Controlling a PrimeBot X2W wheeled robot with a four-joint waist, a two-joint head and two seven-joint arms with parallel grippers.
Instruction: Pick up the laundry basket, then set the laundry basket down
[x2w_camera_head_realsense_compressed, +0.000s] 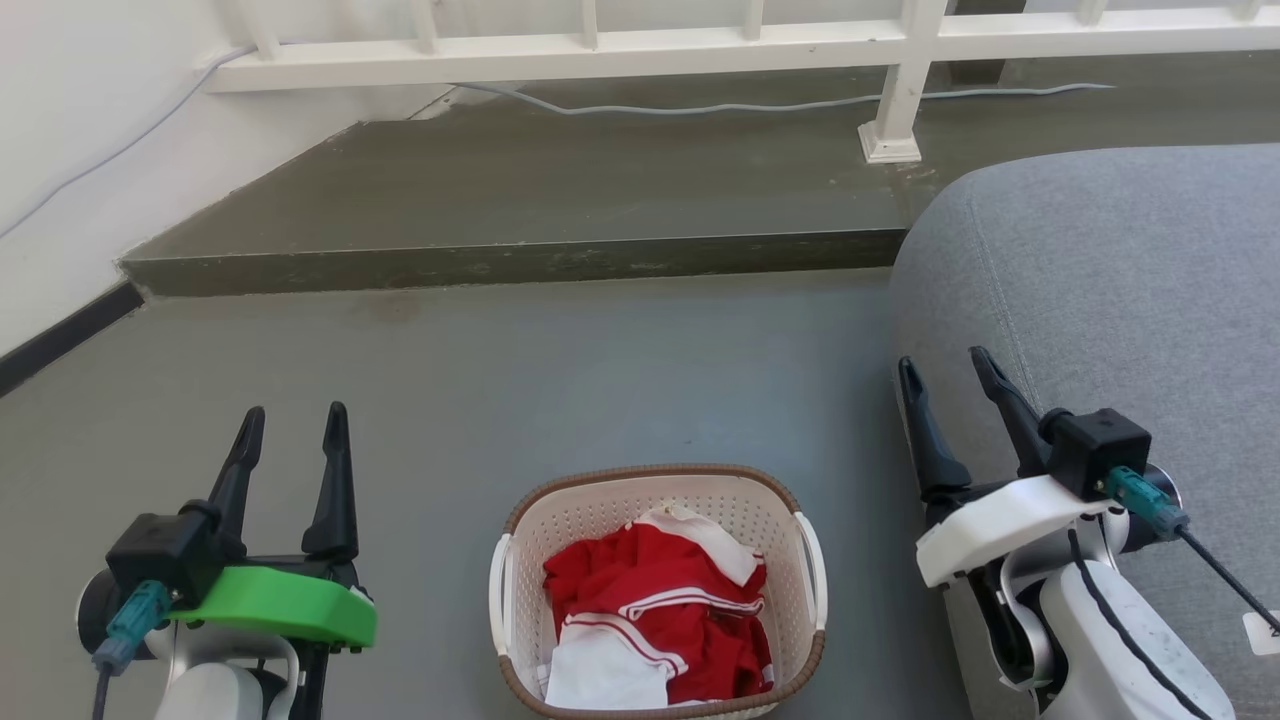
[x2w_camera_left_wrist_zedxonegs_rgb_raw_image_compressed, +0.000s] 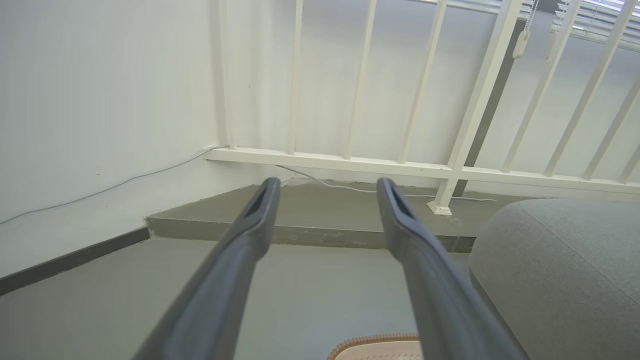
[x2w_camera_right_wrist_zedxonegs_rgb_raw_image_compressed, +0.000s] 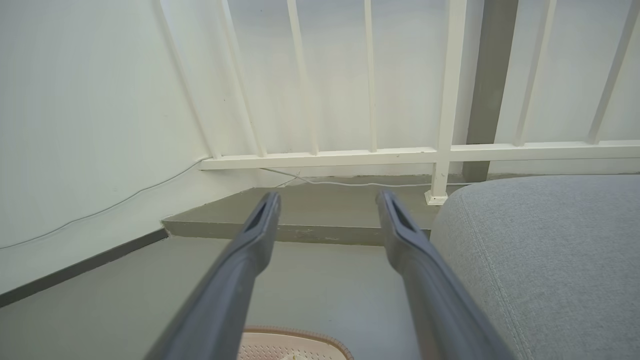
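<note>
The left gripper (x2w_camera_head_realsense_compressed: 293, 415), at the lower left of the head view, has its two dark fingers spread apart with nothing between them. The right gripper (x2w_camera_head_realsense_compressed: 944, 362), at the lower right, is spread and empty too, beside the grey sofa (x2w_camera_head_realsense_compressed: 1100, 300) that takes up the right side. Between them, at the bottom centre, the laundry basket (x2w_camera_head_realsense_compressed: 650, 470) stands upright on the grey floor (x2w_camera_head_realsense_compressed: 500, 380), clear of both grippers, with red and white clothes (x2w_camera_head_realsense_compressed: 660, 600) inside. Across the top run a low step (x2w_camera_head_realsense_compressed: 500, 262) and a white railing (x2w_camera_head_realsense_compressed: 700, 45).
</note>
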